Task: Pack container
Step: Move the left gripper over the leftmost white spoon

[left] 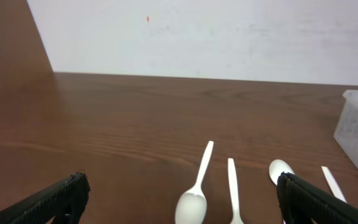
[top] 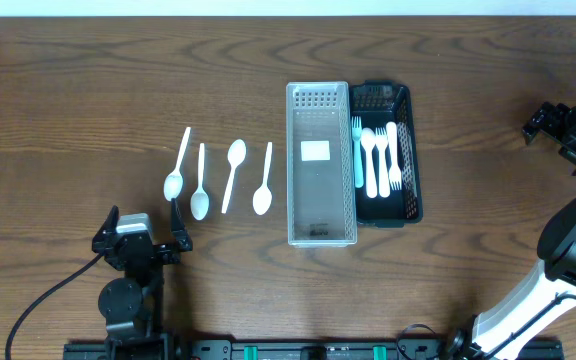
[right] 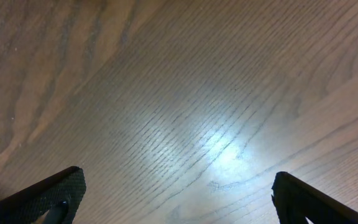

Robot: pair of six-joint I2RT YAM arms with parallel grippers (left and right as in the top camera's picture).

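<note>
The left gripper (top: 143,220) is waiting with jaws released. Four white spoons (top: 200,185) are lying just ahead of them, and the clear basket (top: 321,237) is sitting beyond to their right. The right gripper (top: 560,132) is hanging open too.

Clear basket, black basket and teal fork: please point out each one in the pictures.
clear basket (top: 323,192), overhead view, bare floor.
black basket (top: 380,98), overhead view, bare far end.
teal fork (top: 357,165), overhead view, handle.
</note>
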